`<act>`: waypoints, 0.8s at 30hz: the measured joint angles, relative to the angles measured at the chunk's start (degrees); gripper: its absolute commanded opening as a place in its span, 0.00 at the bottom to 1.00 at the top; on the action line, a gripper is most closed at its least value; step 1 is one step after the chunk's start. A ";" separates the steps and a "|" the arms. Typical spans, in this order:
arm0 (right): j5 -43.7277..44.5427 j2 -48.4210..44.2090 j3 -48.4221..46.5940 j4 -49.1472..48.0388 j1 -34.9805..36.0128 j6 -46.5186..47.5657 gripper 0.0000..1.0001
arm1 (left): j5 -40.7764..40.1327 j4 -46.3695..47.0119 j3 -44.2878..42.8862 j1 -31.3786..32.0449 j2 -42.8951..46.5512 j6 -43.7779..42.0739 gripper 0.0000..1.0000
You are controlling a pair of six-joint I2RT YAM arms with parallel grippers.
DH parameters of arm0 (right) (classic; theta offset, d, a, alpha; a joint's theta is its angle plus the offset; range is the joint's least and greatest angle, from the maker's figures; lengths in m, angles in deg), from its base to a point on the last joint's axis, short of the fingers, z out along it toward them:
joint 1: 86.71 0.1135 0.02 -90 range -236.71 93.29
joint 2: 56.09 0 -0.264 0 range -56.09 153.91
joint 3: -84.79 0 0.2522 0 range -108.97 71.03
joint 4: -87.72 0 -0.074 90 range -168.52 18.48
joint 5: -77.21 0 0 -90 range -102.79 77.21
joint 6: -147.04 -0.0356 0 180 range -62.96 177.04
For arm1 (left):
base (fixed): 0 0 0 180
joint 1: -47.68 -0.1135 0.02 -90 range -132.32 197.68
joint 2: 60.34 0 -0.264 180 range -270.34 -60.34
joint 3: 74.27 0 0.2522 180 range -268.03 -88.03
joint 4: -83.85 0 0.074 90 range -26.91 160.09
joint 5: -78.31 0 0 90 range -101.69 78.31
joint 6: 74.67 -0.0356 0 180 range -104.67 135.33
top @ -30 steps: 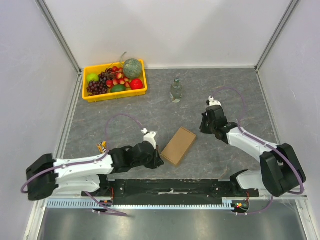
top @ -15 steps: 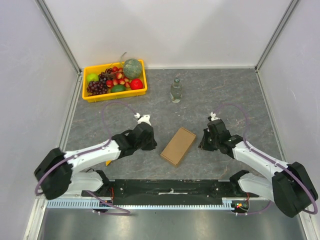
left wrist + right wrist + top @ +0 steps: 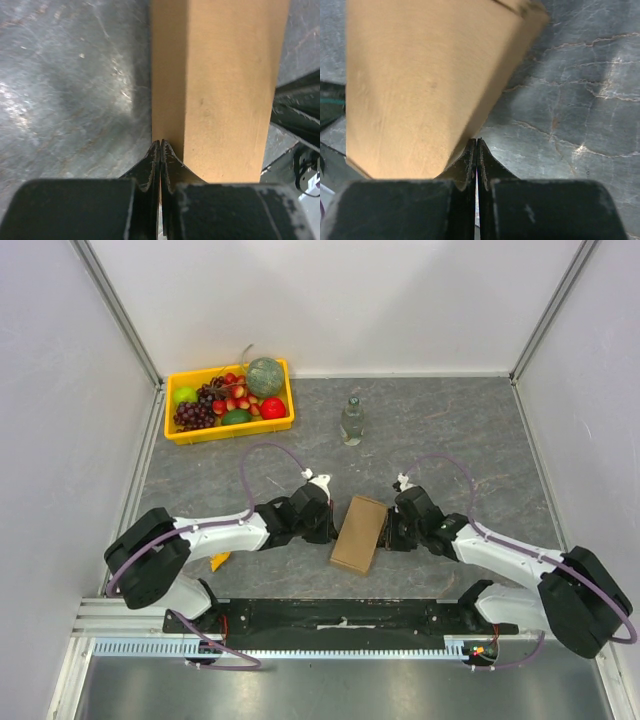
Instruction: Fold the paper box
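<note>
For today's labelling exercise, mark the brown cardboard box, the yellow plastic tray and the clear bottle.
Brown cardboard box (image 3: 360,533): top view, upper face.
Yellow plastic tray (image 3: 230,431): top view, near wall.
Clear bottle (image 3: 351,422): top view, body.

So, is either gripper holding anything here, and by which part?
Nothing is gripped. Both the left gripper and right gripper are shut, tips at opposite long sides of the cardboard box.

Robot test cell, lab sort. White panel walls (image 3: 350,300) on aluminium posts (image 3: 120,315) box me in. Grey slab table (image 3: 450,420). My left arm (image 3: 215,535), right arm (image 3: 500,545) bolted to black rail (image 3: 340,615), cables (image 3: 265,455) looping. Staged props: fruit tray (image 3: 230,430), bottle (image 3: 351,420).
</note>
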 measured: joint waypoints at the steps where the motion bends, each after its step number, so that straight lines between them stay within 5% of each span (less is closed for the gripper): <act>1: 0.07 0.79 -0.02 -0.46 0.00 0.17 0.00 | 0.00 0.35 0.11 0.68 0.00 0.00 0.02; 11: 0.83 9.68 -4.79 -2.95 -0.02 4.07 0.00 | -0.90 1.86 5.70 4.63 1.27 1.55 0.02; 24: -0.31 -0.20 2.01 3.32 0.17 6.34 0.00 | -2.32 0.79 9.68 5.31 6.12 5.03 0.02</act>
